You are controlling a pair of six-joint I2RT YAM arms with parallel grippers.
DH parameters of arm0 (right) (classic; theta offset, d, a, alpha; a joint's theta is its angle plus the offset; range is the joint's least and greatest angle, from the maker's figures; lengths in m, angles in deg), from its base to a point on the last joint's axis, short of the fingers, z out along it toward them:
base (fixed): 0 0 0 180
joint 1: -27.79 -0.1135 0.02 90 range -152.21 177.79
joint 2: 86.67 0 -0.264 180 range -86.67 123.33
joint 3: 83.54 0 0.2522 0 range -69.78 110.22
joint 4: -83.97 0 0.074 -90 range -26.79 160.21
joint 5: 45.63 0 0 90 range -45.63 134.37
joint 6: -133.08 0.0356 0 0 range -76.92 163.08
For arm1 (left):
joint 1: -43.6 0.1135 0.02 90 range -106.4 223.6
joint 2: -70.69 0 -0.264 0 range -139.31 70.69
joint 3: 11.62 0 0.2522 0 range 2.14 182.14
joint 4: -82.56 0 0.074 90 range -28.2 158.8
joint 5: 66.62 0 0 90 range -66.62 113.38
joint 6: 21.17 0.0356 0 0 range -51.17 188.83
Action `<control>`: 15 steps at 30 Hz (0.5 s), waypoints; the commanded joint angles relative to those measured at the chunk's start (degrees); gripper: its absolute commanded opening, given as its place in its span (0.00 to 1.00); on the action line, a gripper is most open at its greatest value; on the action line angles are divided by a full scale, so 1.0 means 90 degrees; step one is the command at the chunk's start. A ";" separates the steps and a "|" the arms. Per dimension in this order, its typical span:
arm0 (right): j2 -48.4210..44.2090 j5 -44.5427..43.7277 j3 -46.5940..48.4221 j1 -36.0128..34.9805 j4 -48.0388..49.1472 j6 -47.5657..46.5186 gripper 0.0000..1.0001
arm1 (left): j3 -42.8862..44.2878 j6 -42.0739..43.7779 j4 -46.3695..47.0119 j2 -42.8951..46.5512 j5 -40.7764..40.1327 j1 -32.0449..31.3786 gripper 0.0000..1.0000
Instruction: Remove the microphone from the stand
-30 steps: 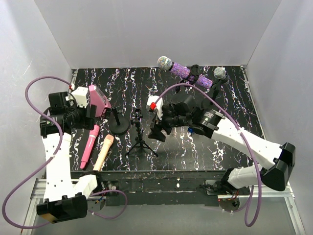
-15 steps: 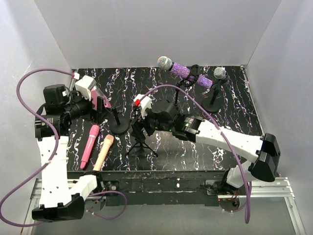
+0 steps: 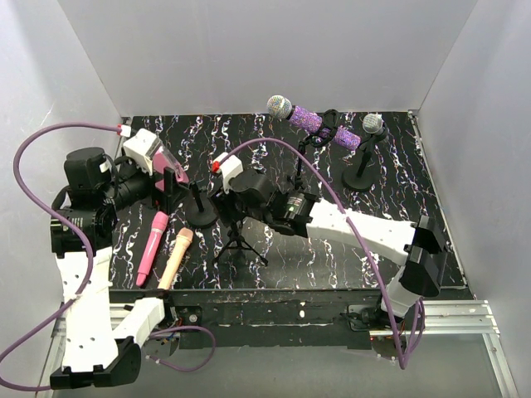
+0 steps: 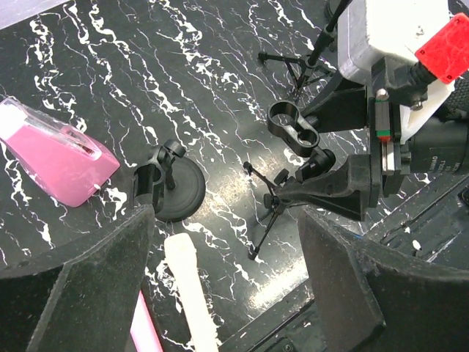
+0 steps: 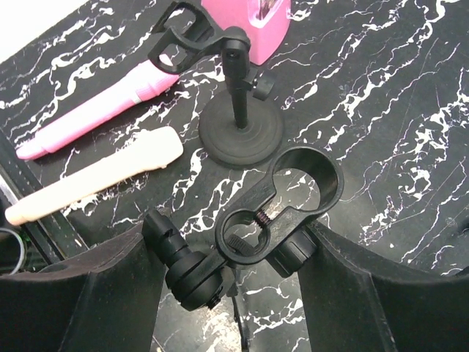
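Sitting clamped in the back clip (image 3: 329,126), the purple microphone (image 3: 304,118) was at the far edge of the table (image 3: 323,265), not yet off its stand. Its long axis ran roughly left-right, mesh head to the left, tail dipping right. From my right gripper (image 5: 231,236) it lay beyond and off to the right, well apart. My right arm was the nearer one, with the left gripper (image 4: 226,216) farther off on the left side. My right fingers were spread, straddling the front clip (image 5: 284,213) of the front tripod (image 3: 238,242); couldn't tell if the pads touched it. My left fingers were spread too, nothing between them, hovering over the round-base stand (image 4: 176,192). Holders: the back clip held the purple microphone, and the far-right stand (image 3: 358,177) held a grey-headed microphone (image 3: 373,124), near upright. The front clip and the low clip (image 5: 196,42) on the round-base stand were both empty. The pink microphone (image 3: 152,247) and peach microphone (image 3: 176,257) lay flat side by side on the table, in no holder. The pink box (image 4: 55,158) sat beyond them, contents not visible. My guess was a reach back and rightward, with the right arm.
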 commanded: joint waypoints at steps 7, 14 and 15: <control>-0.0786 0.3867 -0.0301 0.1475 -0.0066 -0.1411 0.35 | -0.0697 0.1153 -0.0002 0.0075 0.0715 -0.0115 0.78; -0.0728 0.7183 0.0400 0.2162 -0.1763 -0.4415 0.30 | -0.1381 0.2985 -0.0312 -0.0257 0.2803 -0.0115 0.77; -0.0660 0.7437 0.0566 0.2171 -0.2172 -0.4953 0.30 | -0.1517 0.3512 -0.0401 -0.0345 0.3155 -0.0115 0.77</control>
